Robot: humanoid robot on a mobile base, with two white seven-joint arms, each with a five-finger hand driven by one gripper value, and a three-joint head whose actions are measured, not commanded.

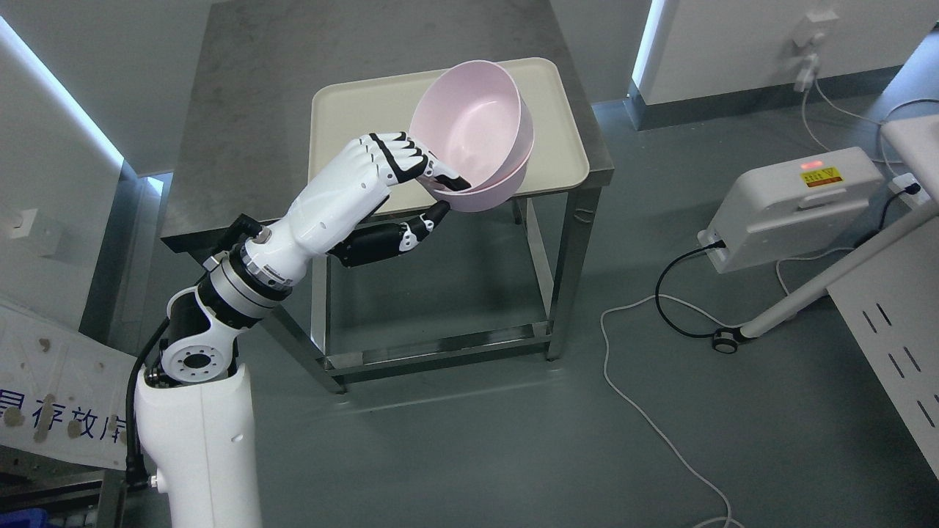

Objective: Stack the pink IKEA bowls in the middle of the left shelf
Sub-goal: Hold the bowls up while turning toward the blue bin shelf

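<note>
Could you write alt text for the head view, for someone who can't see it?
The robot's left hand grips the rim of nested pink bowls, holding them tilted over a cream tray on a steel table.

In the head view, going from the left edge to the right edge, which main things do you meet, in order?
Left hand → pink bowls held in it, over the cream tray → white box with a red light.
</note>
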